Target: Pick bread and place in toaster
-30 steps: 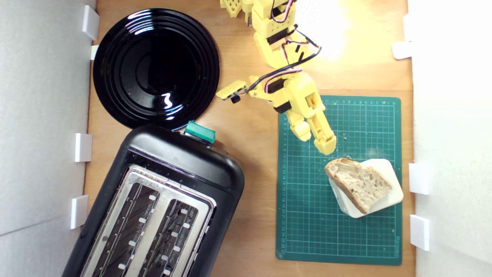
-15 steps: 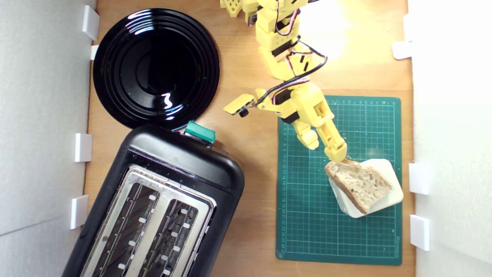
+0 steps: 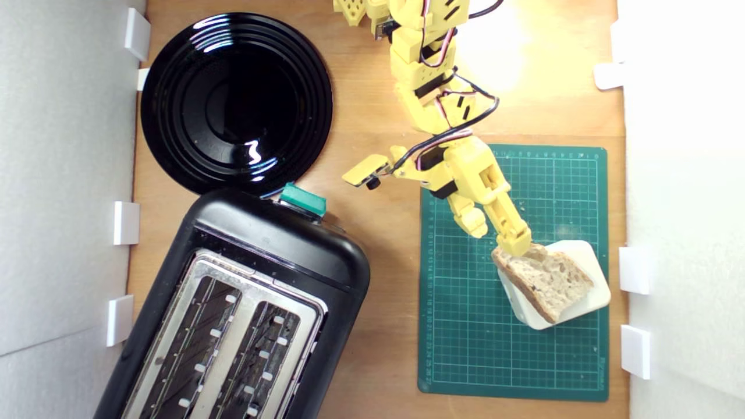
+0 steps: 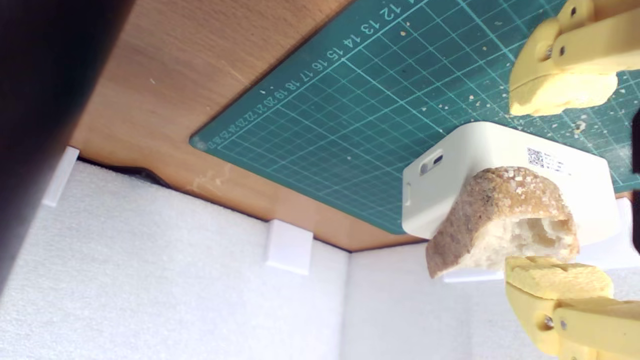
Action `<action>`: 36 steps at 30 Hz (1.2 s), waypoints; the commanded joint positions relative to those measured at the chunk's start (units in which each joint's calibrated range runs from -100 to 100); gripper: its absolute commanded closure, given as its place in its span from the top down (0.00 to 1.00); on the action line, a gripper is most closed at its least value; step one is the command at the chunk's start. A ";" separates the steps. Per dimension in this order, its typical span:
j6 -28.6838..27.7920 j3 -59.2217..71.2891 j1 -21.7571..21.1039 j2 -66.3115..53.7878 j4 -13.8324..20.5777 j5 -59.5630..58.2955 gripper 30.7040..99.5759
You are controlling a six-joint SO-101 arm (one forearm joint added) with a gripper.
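The yellow pincer (image 3: 496, 233) is spread wide, with nothing pinched in it. In the exterior view one finger (image 3: 515, 233) reaches over the crusty edge of the bread (image 3: 544, 278), and the other, shorter finger (image 3: 472, 216) hangs over the green cutting mat (image 3: 465, 326) beside it. In the wrist view the bread (image 4: 500, 220) sits between the two yellow tips: one tip (image 4: 555, 280) is right at the pale crumb, and the other tip (image 4: 560, 92) is apart from it, over the mat.

The bread lies on a white rounded block (image 3: 588, 297), which rests on the mat at the exterior view's right. The black toaster (image 3: 273, 244), with its silver top and teal-green lever (image 3: 302, 199), stands on the wooden surface (image 3: 384, 291) at the exterior view's left, well apart from the bread. Both slots look empty. A round black plate (image 3: 236, 102) sits just beside the toaster's lever end.
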 commanded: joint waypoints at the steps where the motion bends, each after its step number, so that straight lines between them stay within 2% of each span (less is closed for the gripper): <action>1: 0.24 -3.61 -0.98 -0.01 -0.58 -2.01 0.88; 10: 0.35 -7.69 -2.11 2.98 -0.67 -1.84 0.88; 16: 2.76 -8.51 -3.40 4.15 -0.85 -1.75 0.87; 30: 2.49 -12.14 -3.56 5.73 -0.85 -1.41 0.88; 36: 2.86 -14.68 -4.85 8.31 -3.75 -1.41 0.88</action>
